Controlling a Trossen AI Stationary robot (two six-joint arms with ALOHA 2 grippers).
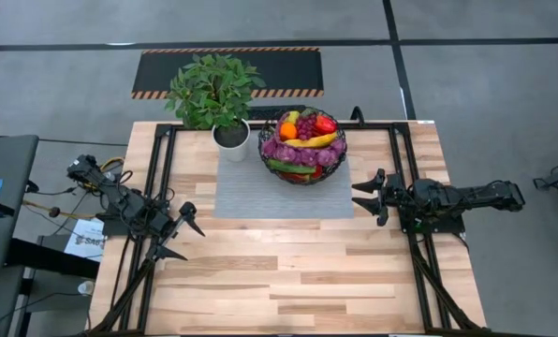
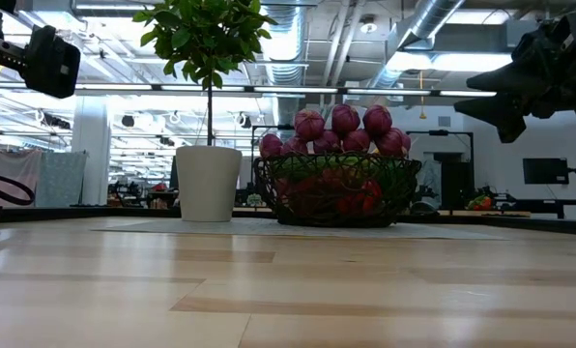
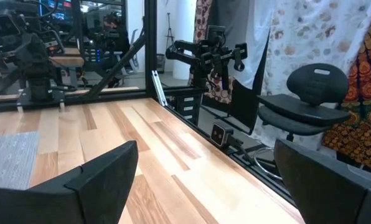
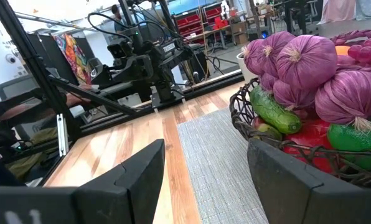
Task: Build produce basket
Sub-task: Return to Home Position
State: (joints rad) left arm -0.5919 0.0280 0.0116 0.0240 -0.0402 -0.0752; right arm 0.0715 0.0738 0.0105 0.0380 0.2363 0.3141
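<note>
The basket (image 1: 261,150), heaped with produce (image 1: 304,140), sits on a grey mat (image 1: 251,192) near the worktop's (image 1: 288,271) far edge. The left end effector (image 1: 179,234) and right end effector (image 1: 367,195) hover at opposite sides, fingers spread, the right one nearer the basket.

The left arm (image 1: 120,197) trails back and outward from the left gripper (image 1: 182,234), which points diagonally inward. Its fingers (image 3: 104,177) stand spread wide, with nothing between them. The right arm (image 1: 466,197) runs out straight and level behind the right gripper (image 1: 361,195), with the wrist directly behind the claw. This claw points squarely inward, toward the opposite side. Its fingers (image 4: 126,180) are also parted wide and hold nothing. The two claws are well apart from each other. In the low view both hang raised, up at the picture's top corners.
</note>
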